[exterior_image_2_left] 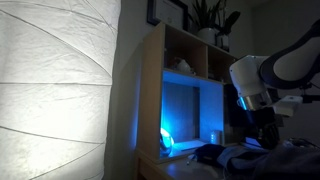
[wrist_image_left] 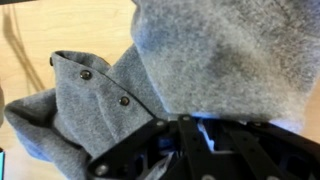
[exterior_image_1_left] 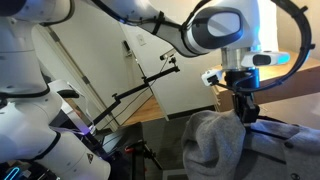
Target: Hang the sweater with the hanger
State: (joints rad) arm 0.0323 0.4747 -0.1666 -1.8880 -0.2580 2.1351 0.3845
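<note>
Hand [exterior_image_1_left: 243, 110] on grey sweater [exterior_image_1_left: 214, 140], grip unclear

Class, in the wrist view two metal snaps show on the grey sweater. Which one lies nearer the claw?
The lower right snap, closest to the claw at the bottom edge; the other snap sits higher and further left on the sweater.

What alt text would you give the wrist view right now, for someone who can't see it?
Grey sweater fabric fills most of the frame, bunched against the black fingers at the bottom edge. A folded edge with two dark snaps lies at left, over a pale wooden surface.
</note>
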